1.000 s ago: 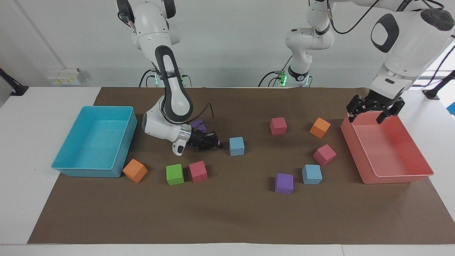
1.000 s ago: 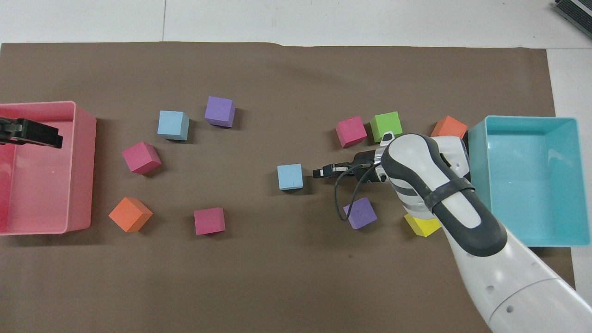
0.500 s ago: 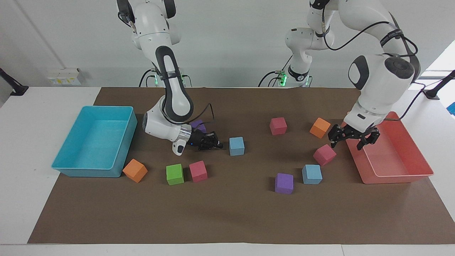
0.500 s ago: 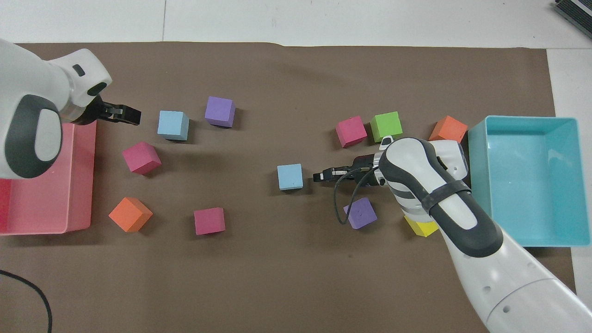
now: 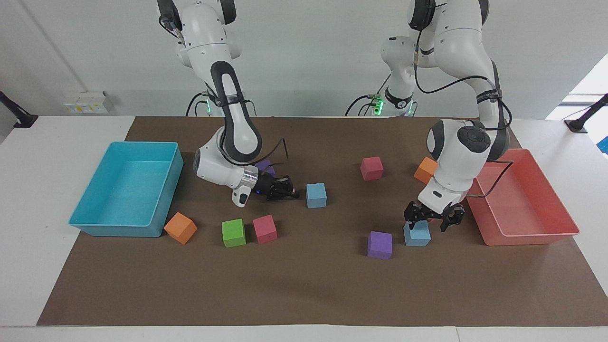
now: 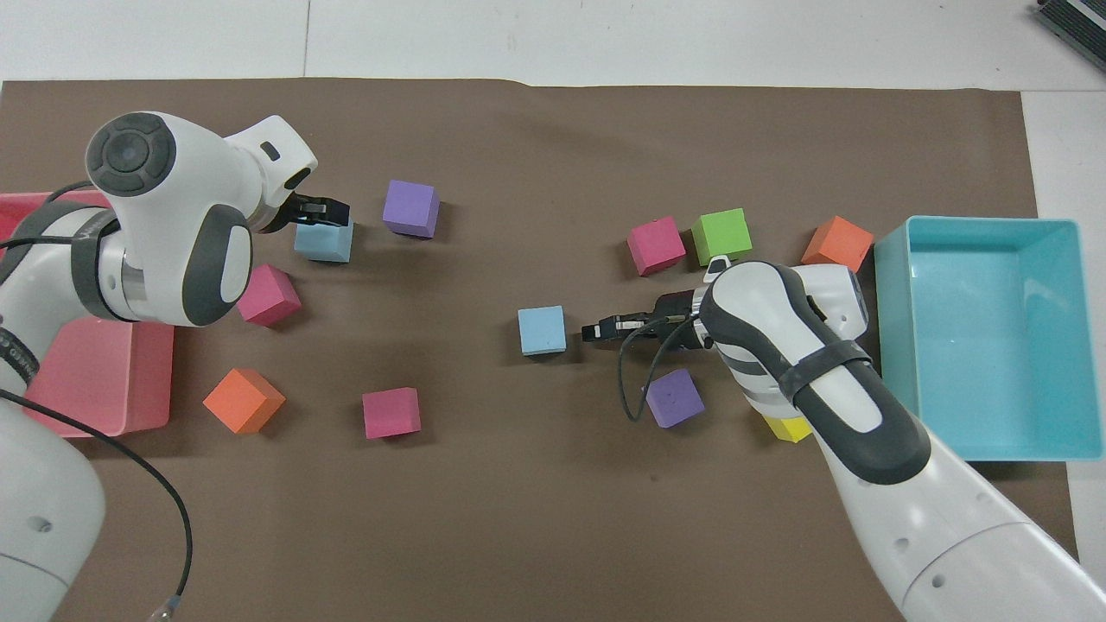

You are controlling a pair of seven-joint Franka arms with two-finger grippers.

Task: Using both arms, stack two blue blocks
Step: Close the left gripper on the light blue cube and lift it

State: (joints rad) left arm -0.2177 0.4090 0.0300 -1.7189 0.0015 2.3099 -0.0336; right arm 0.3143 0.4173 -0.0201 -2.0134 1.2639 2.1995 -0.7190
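- The right arm has hardly moved over the last second: it lies low over the bench, beside the turquoise tray, and the right jaws are clenched empty, tips pointing at the first blue block and just short of it
- That first blue block sits flat on the brown mat in the middle of the bench, apart from every other cube, so it looks like the likely base of the stack; it has not shifted
- The big change is the left arm: a second ago its jaws hung over the pink tray, and it has since swung out and down to the second blue block
- The left jaws are spread wide, holding nothing, and sit over that block's top; whether they touch it I cannot tell
- I judge this to be the start of the pick, with closing on the block and carrying it to the first one left to do
- The second block sits toward the left arm's end of the bench, just beside a purple cube
- Both blocks are matte sky-blue foam cubes, the same size as the other cubes, upright and undamaged
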